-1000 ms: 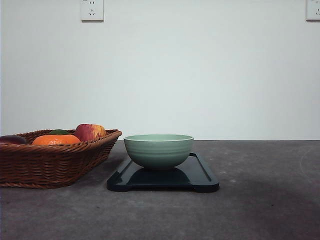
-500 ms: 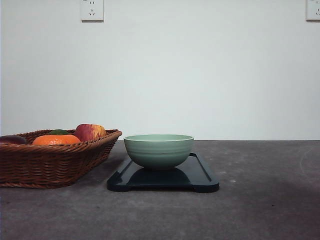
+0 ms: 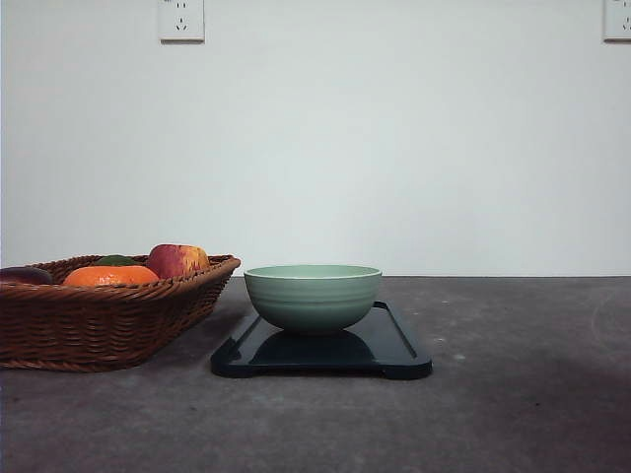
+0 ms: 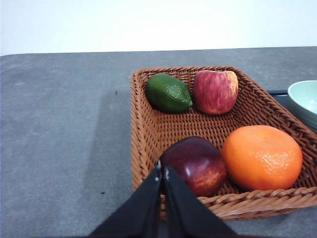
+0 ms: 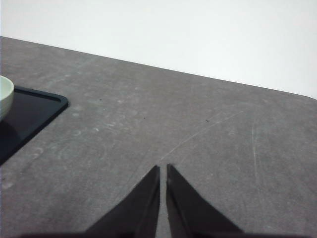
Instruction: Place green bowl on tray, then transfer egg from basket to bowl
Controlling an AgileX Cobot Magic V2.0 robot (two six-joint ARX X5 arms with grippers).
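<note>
Nothing but my right gripper has shifted over the last second, so I read this as a pause: the green bowl (image 3: pixel 313 296) already sits on the tray (image 3: pixel 399 345), and step one looks done. The basket (image 3: pixel 108 320) lies at nine o'clock of the tray. On my left wrist feed I count a lime (image 4: pixel 168 92), two apples and an orange (image 4: pixel 262 156), but no egg I can make out. The left gripper (image 4: pixel 162 173) and the right gripper (image 5: pixel 163 171) have fingers pressed together, holding nothing.

Plain white wall (image 3: pixel 394 148) — two power sockets (image 3: pixel 181 19) — above a grey tabletop (image 3: pixel 513 394).
</note>
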